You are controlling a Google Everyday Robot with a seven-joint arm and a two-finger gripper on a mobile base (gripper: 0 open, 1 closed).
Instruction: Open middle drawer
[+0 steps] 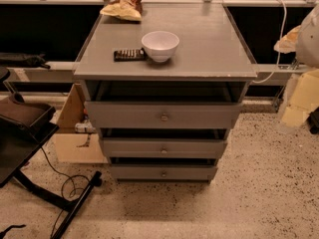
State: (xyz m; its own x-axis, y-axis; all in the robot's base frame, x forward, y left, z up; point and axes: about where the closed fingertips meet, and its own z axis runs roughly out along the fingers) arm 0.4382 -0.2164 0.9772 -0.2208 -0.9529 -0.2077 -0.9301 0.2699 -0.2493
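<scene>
three drawers [124, 114] counting middle drawer [199, 148], three round knobs [164, 117], one white bowl [160, 45], one snack bag [123, 4], one cardboard box [75, 133], gripper in frame: one.

A cabinet [209, 39] stands on the floor [264, 183] with three drawers stacked in its front: the top drawer [163, 116], the middle drawer [163, 148] under it and the bottom drawer [163, 173] lowest. On the cabinet's top a bowl [160, 45] sits near the front, a remote [129, 55] just to its left, and a snack bag [123, 4] behind both at the back edge. A cardboard box [75, 138] stands on the floor left of the cabinet. The gripper is partly in view at the right edge.
</scene>
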